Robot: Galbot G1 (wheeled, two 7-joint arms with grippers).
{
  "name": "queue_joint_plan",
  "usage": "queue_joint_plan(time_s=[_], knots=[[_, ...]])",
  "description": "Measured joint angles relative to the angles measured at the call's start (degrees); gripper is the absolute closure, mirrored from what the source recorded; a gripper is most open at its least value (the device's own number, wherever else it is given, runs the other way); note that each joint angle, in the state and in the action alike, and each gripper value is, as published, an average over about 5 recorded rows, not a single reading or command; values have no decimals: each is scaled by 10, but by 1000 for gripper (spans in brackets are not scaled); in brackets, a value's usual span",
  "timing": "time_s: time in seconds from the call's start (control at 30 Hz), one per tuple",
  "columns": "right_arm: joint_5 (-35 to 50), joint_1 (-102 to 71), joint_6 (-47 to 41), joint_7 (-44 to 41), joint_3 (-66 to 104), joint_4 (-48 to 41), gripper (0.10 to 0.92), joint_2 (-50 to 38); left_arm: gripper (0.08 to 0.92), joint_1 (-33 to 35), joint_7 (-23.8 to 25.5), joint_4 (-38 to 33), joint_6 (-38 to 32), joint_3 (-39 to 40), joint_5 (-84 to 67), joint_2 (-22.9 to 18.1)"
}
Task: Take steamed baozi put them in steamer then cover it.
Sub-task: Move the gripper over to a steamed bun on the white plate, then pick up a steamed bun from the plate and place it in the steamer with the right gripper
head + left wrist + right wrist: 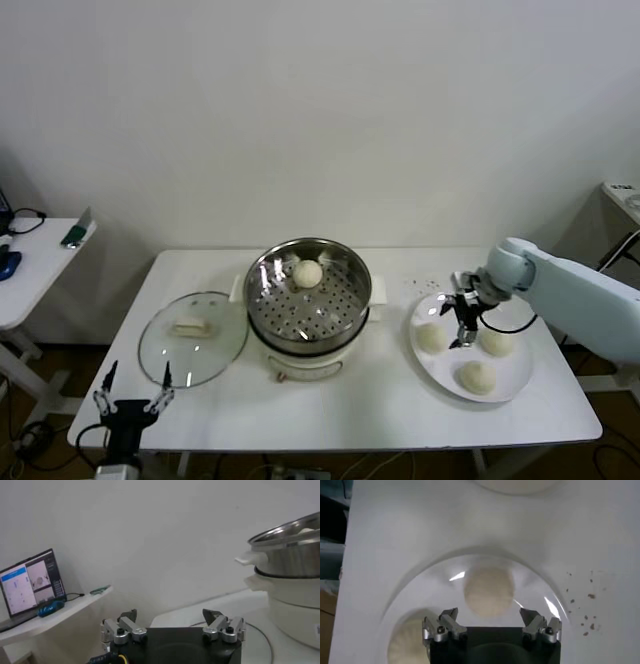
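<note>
Two fingers of the right end effector (463, 327) are spread wide, pinching nothing, hovering over the white plate (520, 381). Directly beneath it lies one baozi (488, 591) (the gap between the fingers frames it), with two more buns (496, 342) (476, 376) beside it on the same plate. Farther toward the robot's left stands the steamer (309, 291), a fourth bun (308, 273) resting on its perforated floor. Beyond it the cover (192, 337) lies flat on the surface (380, 400). The left end effector (132, 394), fingers also spread, waits near the surface's front corner, just beside the cover.
</note>
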Motion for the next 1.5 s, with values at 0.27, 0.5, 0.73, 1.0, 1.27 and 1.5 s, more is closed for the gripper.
queue_joint_plan(time_s=[0.27, 0.5, 0.73, 1.0, 1.27, 1.5], knots=[[-9, -19, 4, 2, 14, -39, 203, 32, 177, -3, -1, 6, 1, -3, 5, 0], [-13, -28, 8, -2, 19, -62, 203, 52, 177, -5, -2, 7, 2, -4, 8, 2], [-10, -27, 13, -9, 22, -71, 260, 57, 177, -5, -3, 5, 2, -3, 14, 2], [-1, -18, 16, -10, 17, -68, 326, 52, 177, -3, -4, 3, 1, -2, 17, 0], [34, 37, 20, -13, -23, -55, 330, 36, 177, 6, -2, -4, 1, -2, 16, -1], [117, 185, 29, -17, -143, -41, 324, 40, 177, 15, 4, -14, -1, 4, 21, -2]])
